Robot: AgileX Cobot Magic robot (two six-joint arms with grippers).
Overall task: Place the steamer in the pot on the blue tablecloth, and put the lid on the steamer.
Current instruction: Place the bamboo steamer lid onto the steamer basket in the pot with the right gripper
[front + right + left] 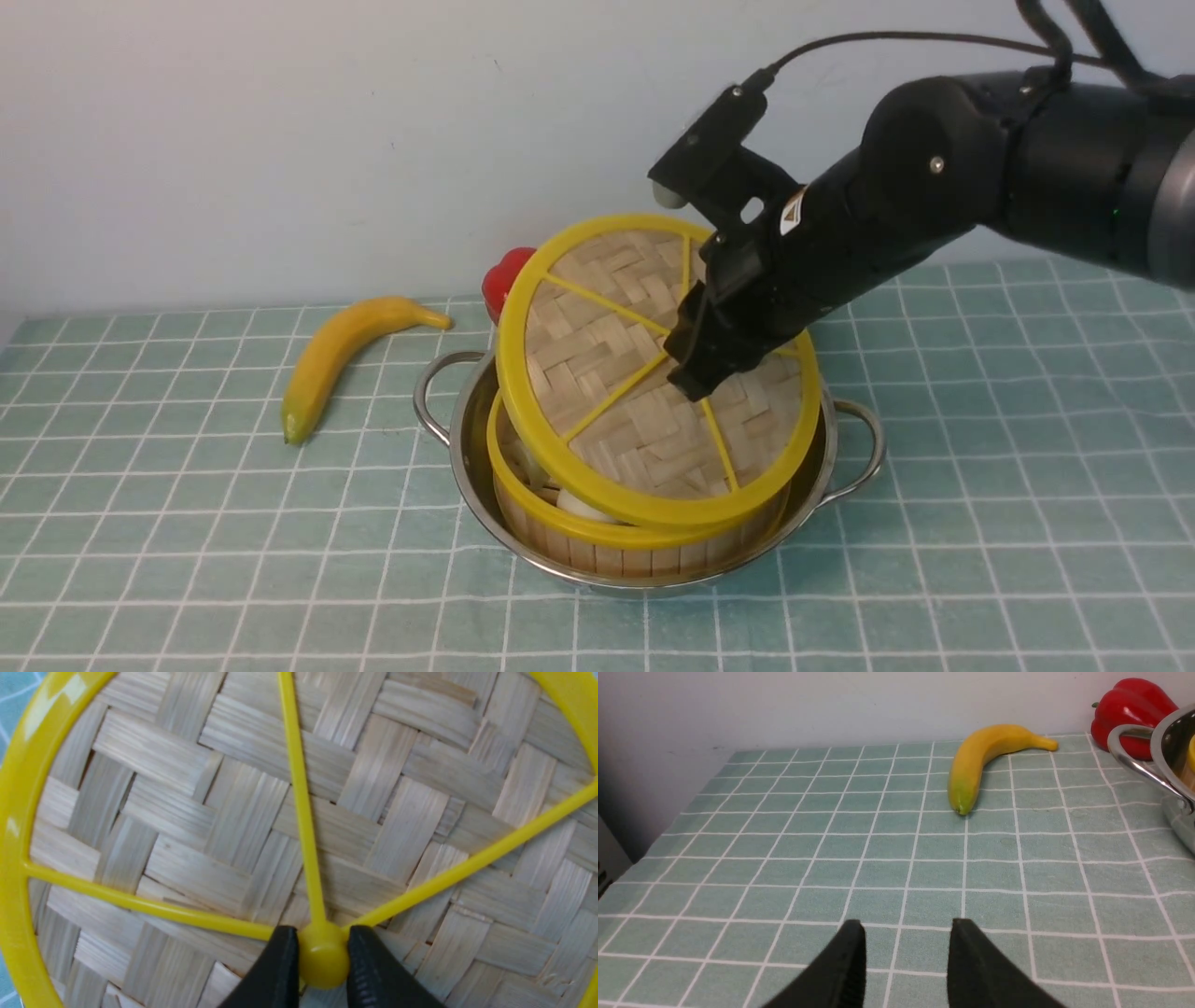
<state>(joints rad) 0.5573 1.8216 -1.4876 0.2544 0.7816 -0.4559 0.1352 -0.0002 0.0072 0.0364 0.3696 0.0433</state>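
Note:
The shiny pot (467,467) stands on the blue tablecloth (187,523) with the bamboo steamer (616,546) sitting inside it. Above the steamer the woven lid (597,373) is held tilted, its near edge low over the steamer's rim and its far edge raised. My right gripper (691,369) is shut on the lid's yellow centre knob (322,954), one black finger on each side. A pale dumpling (583,504) shows through the gap under the lid. My left gripper (906,926) hangs open over bare cloth, left of the pot's handle (1134,760), holding nothing.
A yellow banana (341,355) lies on the cloth left of the pot. A red pepper (504,275) stands just behind the pot by the wall. The cloth's left edge (668,826) drops off beside the wall.

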